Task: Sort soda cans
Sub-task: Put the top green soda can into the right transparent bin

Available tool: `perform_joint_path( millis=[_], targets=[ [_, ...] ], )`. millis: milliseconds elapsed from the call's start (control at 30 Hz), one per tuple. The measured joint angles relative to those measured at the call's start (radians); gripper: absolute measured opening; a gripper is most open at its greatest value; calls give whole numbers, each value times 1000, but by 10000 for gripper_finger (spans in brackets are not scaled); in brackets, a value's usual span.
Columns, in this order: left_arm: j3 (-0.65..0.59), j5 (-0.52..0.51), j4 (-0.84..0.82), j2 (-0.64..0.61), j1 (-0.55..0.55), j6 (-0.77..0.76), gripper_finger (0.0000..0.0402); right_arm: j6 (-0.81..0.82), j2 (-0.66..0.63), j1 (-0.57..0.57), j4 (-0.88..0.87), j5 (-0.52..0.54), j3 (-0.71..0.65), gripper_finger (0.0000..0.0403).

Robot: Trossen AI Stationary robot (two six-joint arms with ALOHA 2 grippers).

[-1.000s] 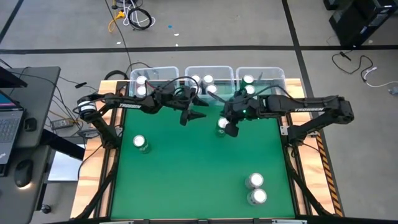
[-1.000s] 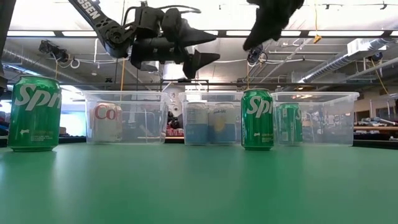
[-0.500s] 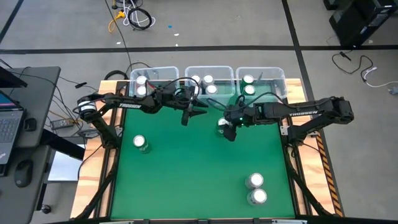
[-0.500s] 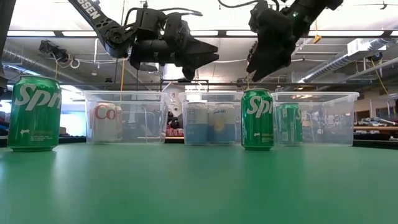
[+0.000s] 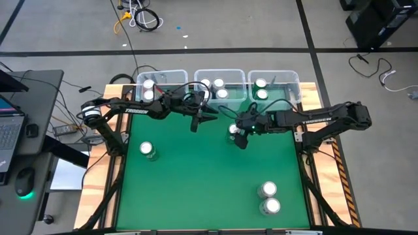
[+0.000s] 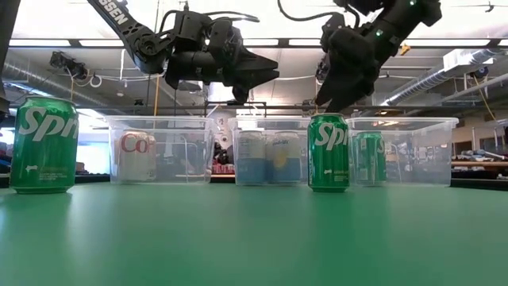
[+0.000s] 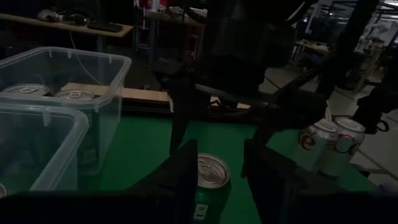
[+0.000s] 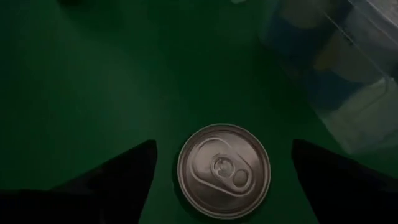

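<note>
A green soda can (image 5: 232,130) (image 6: 329,151) stands upright on the green table, near its far middle. My right gripper (image 5: 238,136) (image 6: 333,97) hangs open just above it, pointing down. Its fingers (image 8: 121,180) stand on either side of the silver top (image 8: 224,171) without touching. My left gripper (image 5: 211,117) (image 6: 273,67) hovers left of that can, high over the table. Its fingers (image 7: 184,174) are a narrow gap apart with nothing between them. Another green can (image 5: 148,151) (image 6: 44,145) stands at the left. Two silver-white cans (image 5: 268,198) (image 7: 329,140) stand at the near right.
Three clear plastic bins line the far edge. The left bin (image 5: 161,83) (image 6: 159,149) holds white cans. The middle bin (image 5: 220,82) (image 6: 268,151) holds pale blue-and-white cans, and the right bin (image 5: 274,83) (image 6: 405,151) holds green ones. A bare green mat (image 5: 209,183) fills the middle and near side.
My right gripper has come down toward the green can in the far middle and has opened wide from shut. My left gripper has stayed in place and drawn its fingers closer together.
</note>
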Motion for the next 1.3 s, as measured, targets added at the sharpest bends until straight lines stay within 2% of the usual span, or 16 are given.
perform_joint_path(
  millis=[333, 533, 733, 1000, 1300],
  targets=[
    [0, -1, -10, 0, 0, 0, 133, 12, 15, 0, 108, 1, -82, 354],
    [0, -1, -13, 0, 0, 0, 133, 17, 116, 0, 180, 3, -85, 348],
    [0, -1, -14, 0, 0, 0, 133, 77, 162, -1, 260, 41, -85, 294],
    [0, -2, -15, 0, 0, 0, 133, 128, 122, -1, 216, 75, -68, 292],
    [0, -6, -15, 0, 0, 0, 133, 134, -9, -7, 33, 184, 101, 292]
  ],
)
